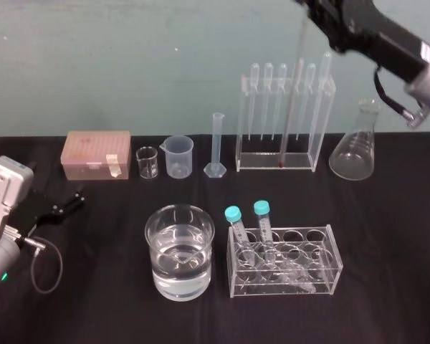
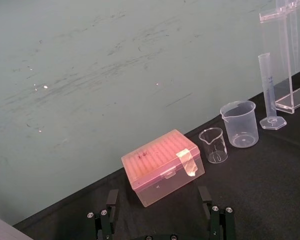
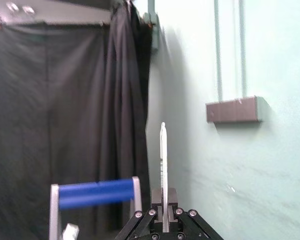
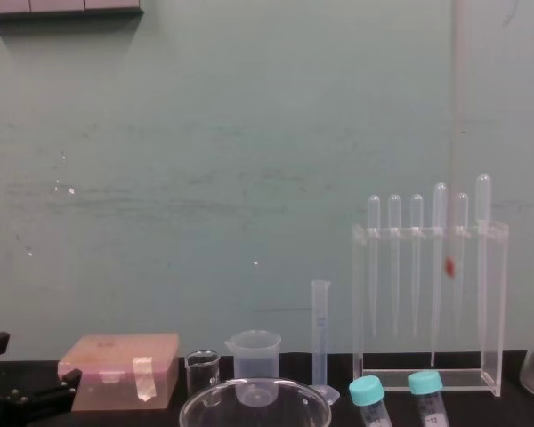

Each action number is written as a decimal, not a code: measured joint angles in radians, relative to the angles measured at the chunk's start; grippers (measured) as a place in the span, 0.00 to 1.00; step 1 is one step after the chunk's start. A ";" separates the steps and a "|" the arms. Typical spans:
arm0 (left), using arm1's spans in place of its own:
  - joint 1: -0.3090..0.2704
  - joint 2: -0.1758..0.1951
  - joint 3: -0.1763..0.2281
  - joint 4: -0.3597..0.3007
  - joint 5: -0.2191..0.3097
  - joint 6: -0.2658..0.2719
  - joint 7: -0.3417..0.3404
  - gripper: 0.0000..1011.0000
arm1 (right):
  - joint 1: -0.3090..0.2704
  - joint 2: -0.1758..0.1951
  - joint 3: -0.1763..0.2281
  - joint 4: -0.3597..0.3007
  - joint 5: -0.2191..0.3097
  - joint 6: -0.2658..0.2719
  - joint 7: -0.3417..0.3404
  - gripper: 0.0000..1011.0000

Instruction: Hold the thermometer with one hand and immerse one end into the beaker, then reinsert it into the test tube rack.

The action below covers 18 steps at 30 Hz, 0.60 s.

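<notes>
The thermometer [image 1: 294, 86] is a long thin glass rod held nearly upright in front of the tall clear test tube rack [image 1: 322, 122]. Its red bulb [image 4: 449, 265] hangs in front of the frame. My right gripper [image 3: 163, 222] is shut on the rod's upper part, high above the rack, and the scaled top end [image 3: 163, 160] sticks out past the fingers. The beaker [image 1: 179, 251], wide and half full of water, stands at the table's front centre. My left gripper [image 2: 159, 215] rests open at the far left, holding nothing.
Several bulb-topped pipettes [image 1: 269, 100] hang in the tall rack. A low rack [image 1: 285, 261] with two blue-capped tubes stands right of the beaker. The back row holds a pink tip box [image 1: 97, 154], two small beakers [image 1: 179, 156], a graduated cylinder [image 1: 216, 143] and a conical flask [image 1: 355, 147].
</notes>
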 joint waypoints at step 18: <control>0.000 0.000 0.000 0.000 0.000 0.000 0.000 1.00 | -0.198 0.028 0.024 -0.026 -0.097 -0.053 -0.079 0.06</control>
